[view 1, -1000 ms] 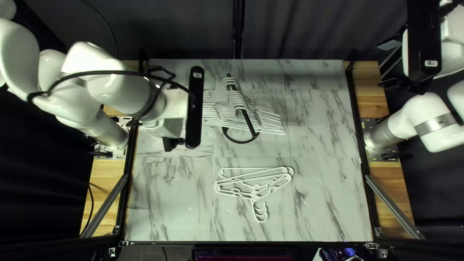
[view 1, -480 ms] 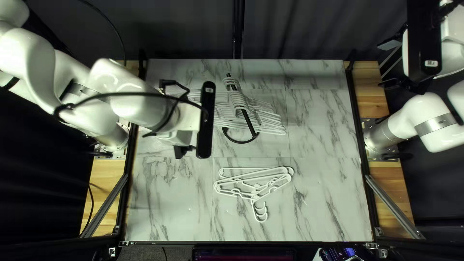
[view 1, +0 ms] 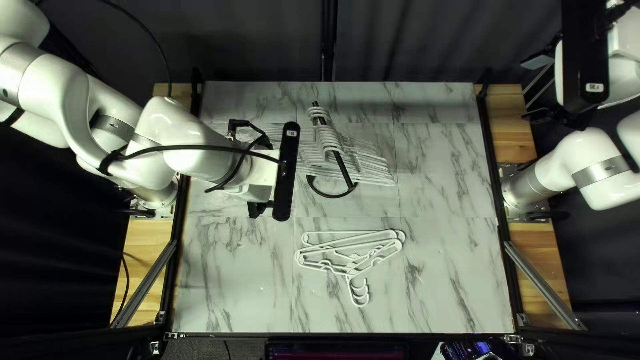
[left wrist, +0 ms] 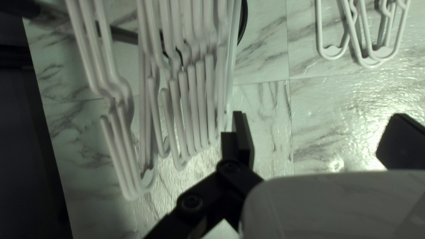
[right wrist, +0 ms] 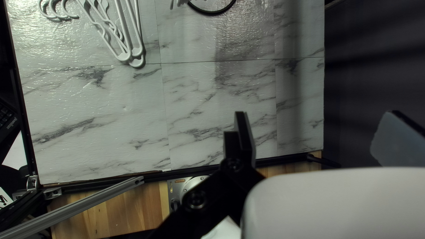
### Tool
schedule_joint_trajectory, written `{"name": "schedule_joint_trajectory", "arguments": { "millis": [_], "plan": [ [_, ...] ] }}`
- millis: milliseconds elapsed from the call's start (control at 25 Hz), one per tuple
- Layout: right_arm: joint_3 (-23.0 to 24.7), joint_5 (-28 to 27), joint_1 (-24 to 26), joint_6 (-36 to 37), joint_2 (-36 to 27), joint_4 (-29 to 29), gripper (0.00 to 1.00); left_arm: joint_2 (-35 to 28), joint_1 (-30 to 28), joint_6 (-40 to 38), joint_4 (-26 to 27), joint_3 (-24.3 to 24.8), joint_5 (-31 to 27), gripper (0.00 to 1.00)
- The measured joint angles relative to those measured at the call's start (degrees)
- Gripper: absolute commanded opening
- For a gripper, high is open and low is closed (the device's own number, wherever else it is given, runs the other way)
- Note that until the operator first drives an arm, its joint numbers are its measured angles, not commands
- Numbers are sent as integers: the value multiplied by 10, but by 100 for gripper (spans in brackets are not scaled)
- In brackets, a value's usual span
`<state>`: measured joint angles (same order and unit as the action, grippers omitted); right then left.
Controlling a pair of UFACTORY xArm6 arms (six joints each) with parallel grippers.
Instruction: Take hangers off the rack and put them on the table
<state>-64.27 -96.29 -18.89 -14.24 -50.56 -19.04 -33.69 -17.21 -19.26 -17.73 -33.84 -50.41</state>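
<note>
White hangers [view 1: 373,175] hang close together on the black rack [view 1: 343,167], at the middle of the table. Several more hangers [view 1: 352,269] lie overlapped nearer the front edge. My left gripper [view 1: 258,209], mostly hidden under its wrist, is left of the rack. In the left wrist view, the left gripper [left wrist: 315,138] stands open and holds nothing; the hanging row [left wrist: 190,102] is beside its nearer finger, apart from it. High at the right is my right gripper [view 1: 557,117]. The right wrist view shows the right gripper [right wrist: 316,136] open, far from the flat hangers [right wrist: 125,56].
The marble-patterned table [view 1: 447,280] has dark rails along its sides, and a metal bar [view 1: 543,283] slants beside the right one. A loose cable [view 1: 200,148] loops over my left arm. Dark curtain [view 1: 427,40] stands behind the far edge.
My left arm has moved right and slightly toward the near edge, its wrist now closer to the rack. The right arm and both groups of hangers look the same.
</note>
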Motion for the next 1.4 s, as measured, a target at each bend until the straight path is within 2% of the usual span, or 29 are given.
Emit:
{"name": "schedule_joint_trajectory", "arguments": {
  "millis": [520,1000,1400],
  "plan": [
    [0,0,0,0,0,0,100,35,11,-59,-43,13,52,100],
    [0,0,0,0,0,0,100,29,35,-37,-36,19,56,100],
    [0,0,0,0,0,0,100,38,56,-21,-25,35,87,100]
  ]
}}
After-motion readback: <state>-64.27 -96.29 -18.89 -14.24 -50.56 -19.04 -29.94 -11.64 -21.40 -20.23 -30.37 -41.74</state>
